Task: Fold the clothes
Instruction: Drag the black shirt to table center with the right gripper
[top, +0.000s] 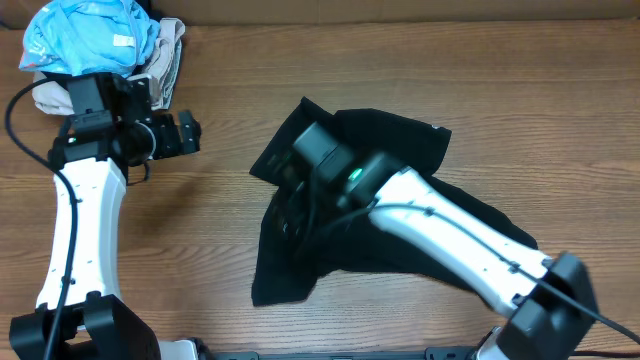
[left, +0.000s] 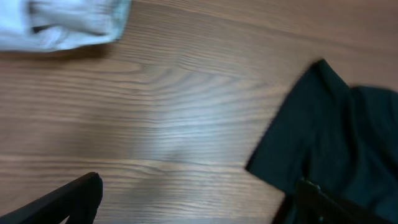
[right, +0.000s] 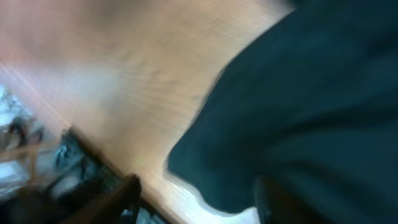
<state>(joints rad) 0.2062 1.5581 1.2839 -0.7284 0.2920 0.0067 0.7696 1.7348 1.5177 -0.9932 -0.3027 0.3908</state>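
Observation:
The black shirt (top: 395, 135) lies crumpled in the middle of the wooden table, with one corner pointing to the far left. My right gripper (top: 290, 190) is well above the shirt's left part. In the blurred right wrist view its fingers (right: 199, 199) are spread, with the shirt's edge (right: 311, 93) below and between them, not pinched. My left gripper (top: 185, 133) is open and empty over bare wood, left of the shirt. In the left wrist view its fingers (left: 199, 202) are wide apart and the shirt's corner (left: 336, 124) lies to the right.
A light blue garment (top: 85, 35) and a beige garment (top: 165, 55) are piled at the far left corner, just behind the left arm. A pale garment (left: 62, 22) shows at the top left of the left wrist view. The table's near edge (right: 93, 155) is close to the right gripper.

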